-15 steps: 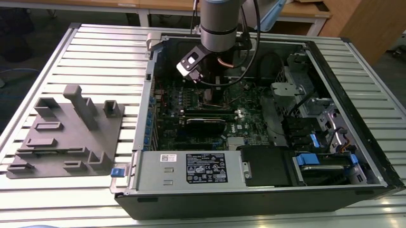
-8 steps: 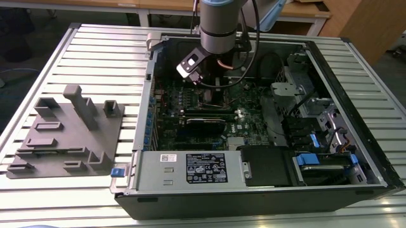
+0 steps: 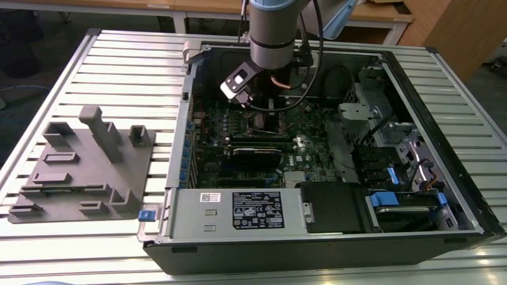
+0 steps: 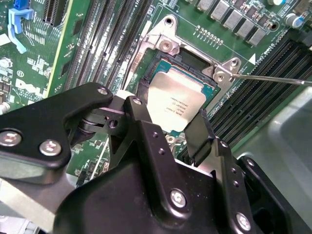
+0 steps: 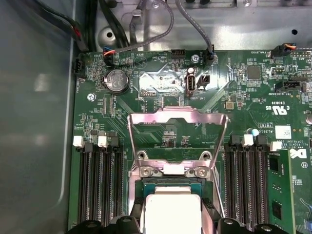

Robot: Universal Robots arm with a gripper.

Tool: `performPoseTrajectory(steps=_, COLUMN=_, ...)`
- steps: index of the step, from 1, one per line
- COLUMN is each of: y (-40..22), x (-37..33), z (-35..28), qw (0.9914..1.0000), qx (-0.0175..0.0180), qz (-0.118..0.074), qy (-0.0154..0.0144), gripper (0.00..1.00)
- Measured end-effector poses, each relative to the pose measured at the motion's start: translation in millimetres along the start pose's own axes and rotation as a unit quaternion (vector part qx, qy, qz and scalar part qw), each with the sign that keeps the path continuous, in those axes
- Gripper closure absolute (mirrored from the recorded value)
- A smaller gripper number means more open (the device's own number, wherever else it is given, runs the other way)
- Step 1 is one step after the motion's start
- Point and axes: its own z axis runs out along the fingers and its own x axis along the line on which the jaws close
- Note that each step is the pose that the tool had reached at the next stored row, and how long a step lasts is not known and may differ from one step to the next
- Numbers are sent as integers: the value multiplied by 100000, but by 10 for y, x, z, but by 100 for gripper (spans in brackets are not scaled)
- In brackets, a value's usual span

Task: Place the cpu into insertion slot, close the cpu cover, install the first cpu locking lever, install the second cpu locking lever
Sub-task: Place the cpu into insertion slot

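My gripper reaches down into the open computer case, over the green circuit board. The cpu, a flat square chip with a dull silver top, lies in the insertion slot. One black finger presses each of two opposite edges of it. In the first wrist view the cpu sits between the same fingers. The cpu cover, a thin silver frame, stands flipped open beyond the slot. A thin locking lever sticks out sideways, unlatched.
Long black memory slots flank the socket on both sides. Cables hang along the case's back wall. A grey moulded fixture rests on the slatted table at the exterior view's left. Drive bays fill the case's right side.
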Motion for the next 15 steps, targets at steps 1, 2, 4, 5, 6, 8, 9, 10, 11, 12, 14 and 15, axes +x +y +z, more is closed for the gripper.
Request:
performPoseTrajectory(steps=1, y=-2, x=0, z=4, qw=100000, qx=0, qz=2, qy=-2, gripper=46)
performPoseTrajectory(steps=2, y=-3, x=-1, z=5, qw=100000, qx=5, qz=-7, qy=-10, gripper=46)
performPoseTrajectory(steps=4, y=-9, x=0, z=5, qw=100000, qx=3, qz=3, qy=-8, gripper=46)
performPoseTrajectory(steps=5, y=-13, x=0, z=6, qw=100000, qx=-1, qz=2, qy=0, gripper=46)
performPoseTrajectory(steps=6, y=-16, x=-1, z=8, qw=100000, qx=0, qz=-2, qy=0, gripper=46)
performPoseTrajectory(steps=8, y=-18, x=0, z=14, qw=100000, qx=-6, qz=-9, qy=10, gripper=46)
performPoseTrajectory(steps=9, y=-21, x=-1, z=21, qw=100000, qx=1, qz=-1, qy=-5, gripper=46)
performPoseTrajectory(steps=10, y=-22, x=-1, z=24, qw=100000, qx=4, qz=-3, qy=-8, gripper=46)
performPoseTrajectory(steps=11, y=-22, x=-1, z=24, qw=100000, qx=7, qz=-7, qy=-11, gripper=46)
performPoseTrajectory(steps=12, y=-22, x=-1, z=24, qw=100000, qx=7, qz=-6, qy=-13, gripper=46)
performPoseTrajectory(steps=14, y=-22, x=-1, z=25, qw=100000, qx=2, qz=-4, qy=-5, gripper=46)
performPoseTrajectory(steps=15, y=-6, x=-1, z=28, qw=100000, qx=-3, qz=-2, qy=9, gripper=46)
